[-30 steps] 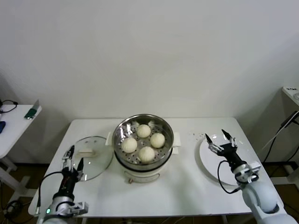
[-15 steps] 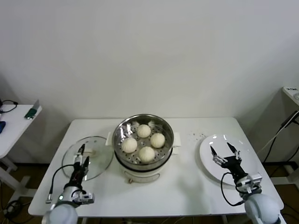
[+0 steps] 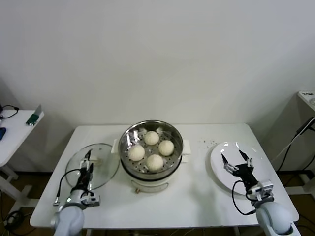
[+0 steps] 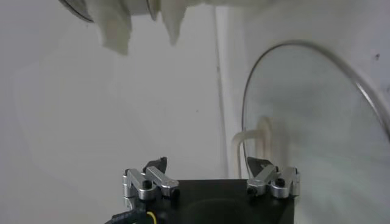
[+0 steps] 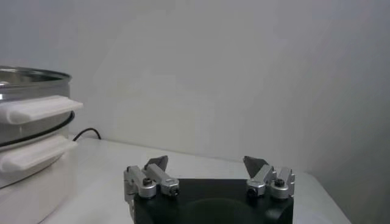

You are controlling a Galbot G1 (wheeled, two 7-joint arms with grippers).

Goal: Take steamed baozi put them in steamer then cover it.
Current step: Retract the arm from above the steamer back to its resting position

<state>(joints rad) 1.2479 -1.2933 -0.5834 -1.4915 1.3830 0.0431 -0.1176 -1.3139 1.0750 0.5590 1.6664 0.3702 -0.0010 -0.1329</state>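
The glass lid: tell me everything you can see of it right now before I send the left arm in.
The cover is a round clear glass lid with a thin metal rim and a cream oblong handle on top. It lies flat on the white table, handle up, to the robot's left of the steamer, its edge close beside the pot base. The open left gripper sits over its near part, by the handle; it does not touch the glass.

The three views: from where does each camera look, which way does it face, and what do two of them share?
Head view: high, looking down at the table; both arms show, left pincer over the cover, right pincer over the plate.
Left wrist view: behind its open pincer, facing the cover.
Right wrist view: behind its open pincer, facing the wall.
Shared: both wrist views show the steamer.
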